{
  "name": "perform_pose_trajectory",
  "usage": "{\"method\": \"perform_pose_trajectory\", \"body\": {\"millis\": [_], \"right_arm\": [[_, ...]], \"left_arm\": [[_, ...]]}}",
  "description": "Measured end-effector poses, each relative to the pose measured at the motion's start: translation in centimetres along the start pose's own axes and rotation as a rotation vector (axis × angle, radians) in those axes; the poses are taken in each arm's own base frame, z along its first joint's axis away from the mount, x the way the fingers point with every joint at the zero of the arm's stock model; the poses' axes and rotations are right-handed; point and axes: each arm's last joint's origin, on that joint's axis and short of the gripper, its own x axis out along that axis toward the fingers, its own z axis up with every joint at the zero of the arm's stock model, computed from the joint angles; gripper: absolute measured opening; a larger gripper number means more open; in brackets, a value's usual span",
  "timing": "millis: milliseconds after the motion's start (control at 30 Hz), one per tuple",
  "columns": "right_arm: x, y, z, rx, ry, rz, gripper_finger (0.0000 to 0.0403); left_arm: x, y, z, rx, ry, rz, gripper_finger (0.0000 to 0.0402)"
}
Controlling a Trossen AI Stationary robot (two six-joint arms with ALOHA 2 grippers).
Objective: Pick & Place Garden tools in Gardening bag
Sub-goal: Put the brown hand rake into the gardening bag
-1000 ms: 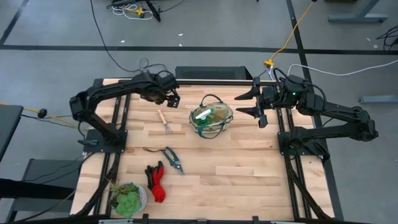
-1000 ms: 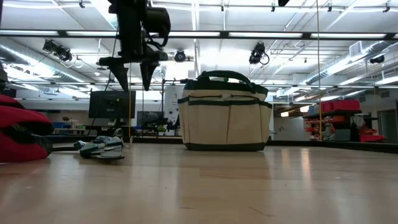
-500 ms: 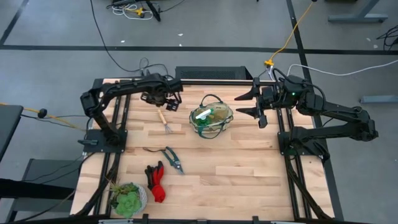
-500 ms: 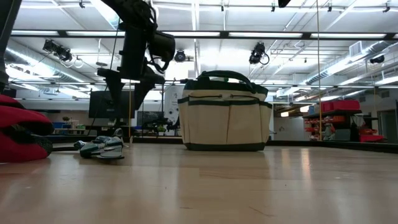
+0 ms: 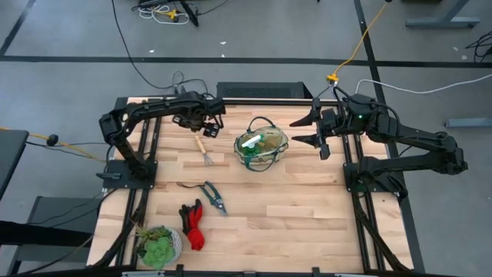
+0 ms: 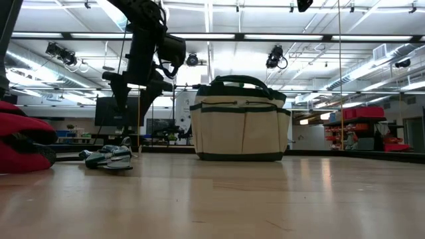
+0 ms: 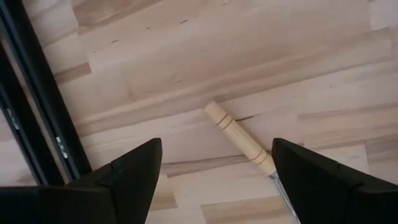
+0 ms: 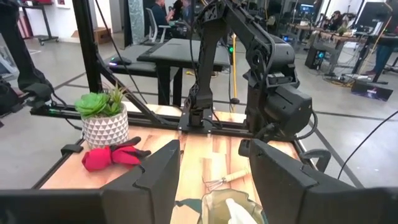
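Wooden slats of the table (image 5: 300, 208) fill your overhead view, ringed by grey floor and cables. Compared with a second ago, your left arm has come down a little: the left gripper (image 5: 206, 125) now hangs over the butt end of the hand fork (image 5: 204, 148). Since half a second ago it has barely shifted. Its fingers (image 7: 127, 180) are spread wide with nothing between them, and in the left wrist view the fork's wooden handle (image 7: 239, 138) lies on the table in the gap, untouched.

Your right gripper (image 5: 311, 129) waits at 3 o'clock of the gardening bag (image 5: 261, 148), clear of it, and has crept only slightly from its earlier spot. Its fingers stand partly apart and hold nothing.

Nothing on the table has moved. The bag sits near the centre, upright, with a green round piece with a white handle (image 5: 251, 141) already inside. The fork lies at 9 o'clock of the bag, just beside it. The pruning shears (image 5: 212, 195) lie at 7 o'clock of the bag, the red-and-black gloves (image 5: 193, 224) beyond them, and the potted plant (image 5: 157, 245) is at the near left corner, well apart from the bag.

In the low view the left gripper (image 6: 136, 93) hangs above the table beside the bag (image 6: 240, 119).
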Motion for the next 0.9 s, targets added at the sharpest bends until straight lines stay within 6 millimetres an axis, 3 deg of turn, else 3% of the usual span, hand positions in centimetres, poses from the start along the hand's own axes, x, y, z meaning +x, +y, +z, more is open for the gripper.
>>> {"method": "perform_pose_trajectory", "body": {"millis": [233, 700, 900], "right_arm": [[0.0, 0.0, 0.0, -0.012, -0.002, -0.001, 0.0194], [0.0, 0.0, 0.1, -0.003, -0.006, -0.002, 0.0194], [0.0, 0.0, 0.1, -0.003, -0.006, -0.002, 0.0194]], "left_arm": [[2.6, 0.0, -1.4, 0.003, 0.054, -0.017, 0.0314], [5.4, -0.5, -1.5, -0.127, 0.042, -0.169, 0.0314], [6.4, -0.2, -2.2, -0.146, 0.065, -0.137, 0.0314]]}}
